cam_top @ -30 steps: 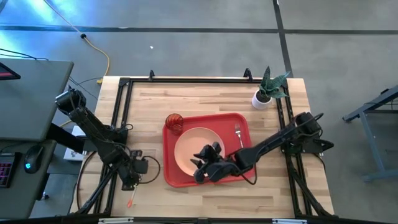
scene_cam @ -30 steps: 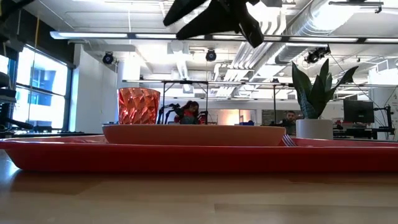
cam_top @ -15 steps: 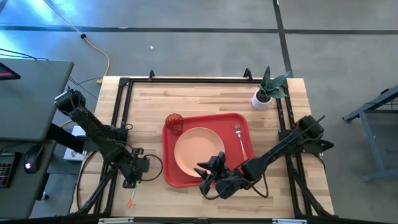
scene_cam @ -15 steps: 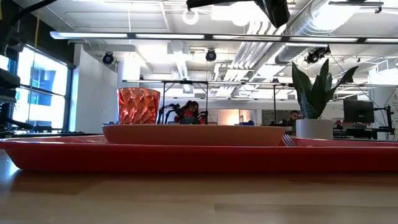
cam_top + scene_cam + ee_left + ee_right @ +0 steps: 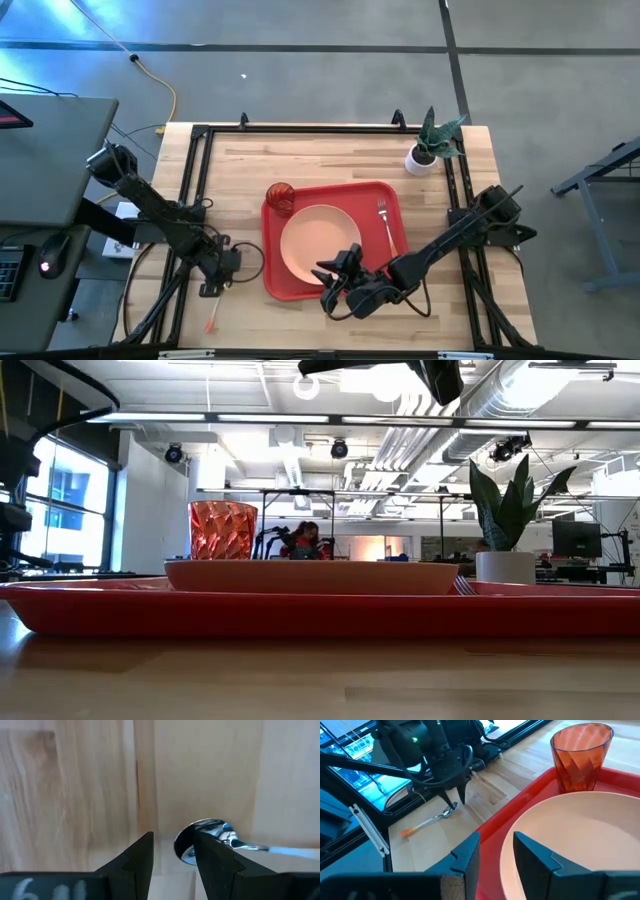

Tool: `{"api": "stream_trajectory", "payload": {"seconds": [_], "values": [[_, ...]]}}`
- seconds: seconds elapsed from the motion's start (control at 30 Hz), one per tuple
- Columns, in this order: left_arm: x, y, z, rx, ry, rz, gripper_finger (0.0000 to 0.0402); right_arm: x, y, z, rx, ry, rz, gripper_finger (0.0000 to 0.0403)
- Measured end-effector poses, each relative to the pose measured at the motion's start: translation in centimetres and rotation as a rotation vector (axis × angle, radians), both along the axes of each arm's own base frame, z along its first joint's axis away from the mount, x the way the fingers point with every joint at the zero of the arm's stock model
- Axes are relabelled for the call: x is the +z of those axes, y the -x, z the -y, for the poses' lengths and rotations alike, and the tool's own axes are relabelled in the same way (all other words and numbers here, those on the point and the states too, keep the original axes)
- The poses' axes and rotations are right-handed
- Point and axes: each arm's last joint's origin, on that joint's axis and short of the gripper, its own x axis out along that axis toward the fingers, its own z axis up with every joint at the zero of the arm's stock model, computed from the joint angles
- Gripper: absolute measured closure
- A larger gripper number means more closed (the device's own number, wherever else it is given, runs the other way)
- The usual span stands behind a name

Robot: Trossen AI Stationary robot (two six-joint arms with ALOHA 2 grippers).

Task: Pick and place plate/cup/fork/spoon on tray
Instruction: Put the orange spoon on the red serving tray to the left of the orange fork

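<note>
The red tray holds the peach plate, the red-orange cup in its far left corner, and the fork along its right side. The spoon lies on the wood near the table's front left. Its silver bowl shows beside one finger in the left wrist view. My left gripper hangs open, pointing down, just above the spoon's bowl end. My right gripper is open and empty above the tray's near edge.
A white pot with a green plant stands at the table's far right corner. A black frame runs around the table top. Bare wood lies left of the tray and along the far side.
My right gripper has risen from over the plate and drawn back toward the table's near edge, staying open. It has kept still for the last half second. The plate, cup and fork have stayed in place on the tray.
</note>
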Motion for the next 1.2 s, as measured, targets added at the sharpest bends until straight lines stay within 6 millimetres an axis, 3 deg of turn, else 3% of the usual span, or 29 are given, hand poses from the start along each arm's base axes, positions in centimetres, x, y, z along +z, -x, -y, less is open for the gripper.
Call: {"api": "stream_trajectory", "payload": {"seconds": [0.2, 0.47, 0.7, 0.87, 1.07, 1.2], "values": [[-0.1, -0.1, 0.1, -0.003, 0.029, 0.010, 0.0286, 0.0, 0.0, 0.1, 0.003, 0.005, -0.003, 0.0293], [0.1, -0.1, 0.7, -0.051, 0.140, -0.034, 0.0389, 0.0, 0.0, 0.1, -0.003, -0.004, 0.001, 0.0293], [0.3, -0.7, 0.7, -0.033, 0.137, 0.033, 0.0390, 0.0, 0.0, 0.1, -0.025, 0.010, 0.003, 0.0293], [2.6, -2.7, 0.1, 0.104, 0.057, 0.238, 0.0395, -2.2, -0.9, 1.2, -0.113, -0.010, -0.034, 0.0293], [6.7, -4.2, -0.1, 0.152, 0.046, 0.437, 0.0398, -5.2, -3.7, 2.1, 0.007, -0.016, -0.069, 0.0293], [7.9, -4.6, -0.3, 0.214, 0.004, 0.518, 0.0401, -4.9, -5.3, 1.7, 0.073, 0.057, -0.076, 0.0293]]}}
